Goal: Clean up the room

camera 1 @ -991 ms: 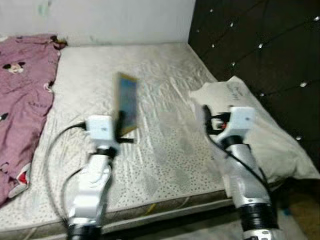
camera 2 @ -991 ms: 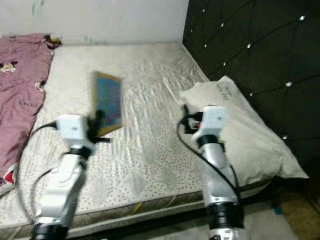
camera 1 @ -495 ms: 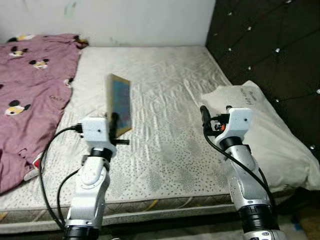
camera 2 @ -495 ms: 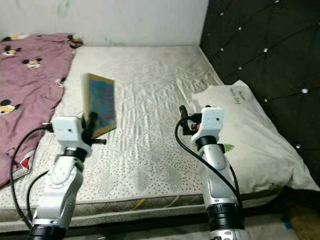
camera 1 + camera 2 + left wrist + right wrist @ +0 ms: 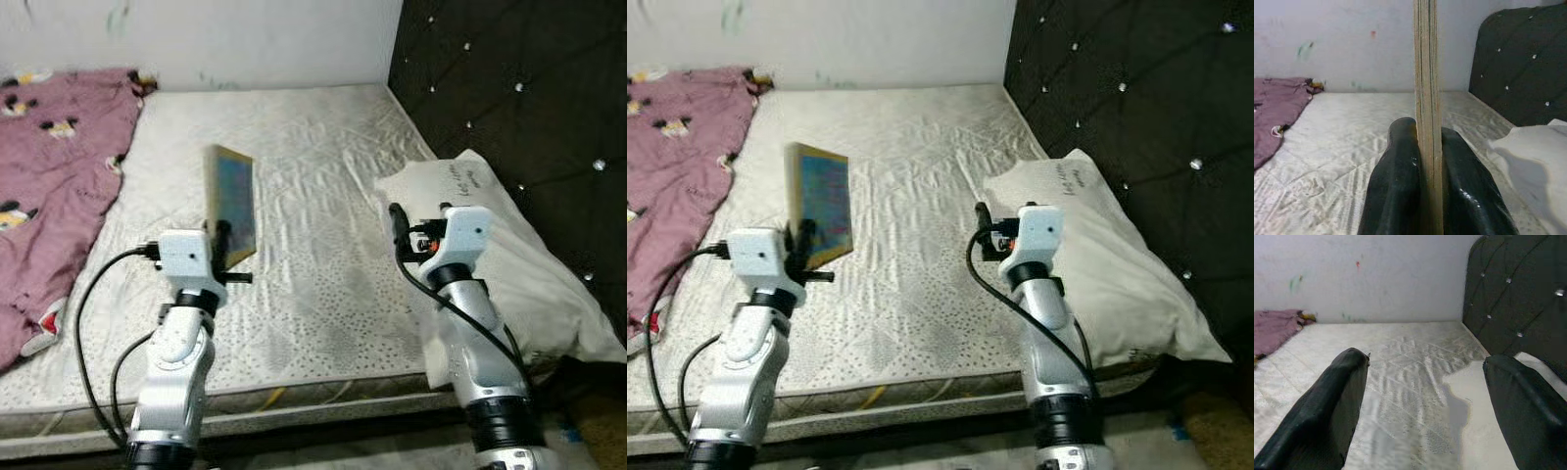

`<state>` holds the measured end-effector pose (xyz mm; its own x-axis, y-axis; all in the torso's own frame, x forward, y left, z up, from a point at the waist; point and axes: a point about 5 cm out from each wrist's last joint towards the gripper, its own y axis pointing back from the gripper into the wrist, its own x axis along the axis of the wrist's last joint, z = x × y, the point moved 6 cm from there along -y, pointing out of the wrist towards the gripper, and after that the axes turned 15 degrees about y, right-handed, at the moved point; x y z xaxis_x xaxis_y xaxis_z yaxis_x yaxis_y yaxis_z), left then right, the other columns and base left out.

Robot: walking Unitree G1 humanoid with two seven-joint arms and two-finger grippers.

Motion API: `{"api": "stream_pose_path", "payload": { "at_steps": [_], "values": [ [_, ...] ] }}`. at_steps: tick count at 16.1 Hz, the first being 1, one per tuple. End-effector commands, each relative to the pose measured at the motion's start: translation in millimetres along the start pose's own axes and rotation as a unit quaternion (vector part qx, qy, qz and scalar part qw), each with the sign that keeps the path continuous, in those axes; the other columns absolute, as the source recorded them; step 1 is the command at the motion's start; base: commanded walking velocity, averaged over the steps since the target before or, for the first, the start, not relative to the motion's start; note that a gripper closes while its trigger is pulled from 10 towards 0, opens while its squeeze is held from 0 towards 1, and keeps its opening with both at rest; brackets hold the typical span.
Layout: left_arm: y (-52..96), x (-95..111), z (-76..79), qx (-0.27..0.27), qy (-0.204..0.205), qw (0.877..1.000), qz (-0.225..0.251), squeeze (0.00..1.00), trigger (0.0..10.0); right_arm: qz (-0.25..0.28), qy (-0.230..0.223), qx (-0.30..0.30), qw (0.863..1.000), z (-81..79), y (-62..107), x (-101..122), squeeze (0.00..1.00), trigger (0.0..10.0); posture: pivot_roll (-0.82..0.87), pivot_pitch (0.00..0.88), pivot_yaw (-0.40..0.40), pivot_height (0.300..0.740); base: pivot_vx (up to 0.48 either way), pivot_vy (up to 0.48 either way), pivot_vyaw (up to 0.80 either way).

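Left claw clamping upright book, right claw spread

Place: home bedroom
Evidence: bare mattress, white pillow, dark tufted headboard, purple bedsheet

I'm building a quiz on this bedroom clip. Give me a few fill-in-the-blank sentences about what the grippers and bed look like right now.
1. The left gripper is shut on a thin ____, held upright on its edge.
2. The right gripper has its fingers ____ and holds nothing.
3. The white pillow lies on the mattress beside the dark tufted ____.
4. The purple blanket lies on the robot's ____ side of the bed.

Missing words: book; open; headboard; left
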<state>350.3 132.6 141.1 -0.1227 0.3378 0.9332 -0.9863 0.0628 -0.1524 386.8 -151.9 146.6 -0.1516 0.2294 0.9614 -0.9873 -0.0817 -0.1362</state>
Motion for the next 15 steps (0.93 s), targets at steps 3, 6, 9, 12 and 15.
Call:
{"api": "stream_pose_path", "payload": {
  "at_steps": [3,6,9,12,15],
  "values": [
    [-3.4,10,9.9,-0.019,0.001,1.000,0.019,0.00,10.0,0.001,0.000,-0.003,1.000,0.7,-0.7,1,0.00,10.0,-0.08,0.045,-0.019,0.740,0.000,-0.308,0.00],
    [-3.4,10,10.4,-0.019,0.002,1.000,0.018,0.00,10.0,-0.001,-0.001,-0.004,1.000,0.3,-0.2,0,0.00,10.0,-0.08,0.048,-0.018,0.740,0.000,-0.205,0.00],
    [-3.0,11,11.1,-0.023,0.012,0.999,0.022,0.00,10.0,-0.001,-0.002,-0.004,1.000,0.1,0.1,-1,0.00,10.0,-0.08,0.051,-0.018,0.740,0.000,0.000,0.00],
    [-1.4,12,16.9,-0.046,0.018,0.999,0.022,0.00,10.0,-0.003,-0.002,-0.005,1.000,0.5,0.2,-1,0.00,10.0,-0.08,0.054,-0.018,0.740,0.000,0.000,0.00],
    [-0.2,14,20.3,-0.057,0.023,0.998,0.025,0.00,10.0,-0.003,-0.003,-0.005,1.000,0.5,0.1,-1,0.00,10.0,-0.08,0.056,-0.018,0.740,0.223,0.000,0.00]
  ]
}}
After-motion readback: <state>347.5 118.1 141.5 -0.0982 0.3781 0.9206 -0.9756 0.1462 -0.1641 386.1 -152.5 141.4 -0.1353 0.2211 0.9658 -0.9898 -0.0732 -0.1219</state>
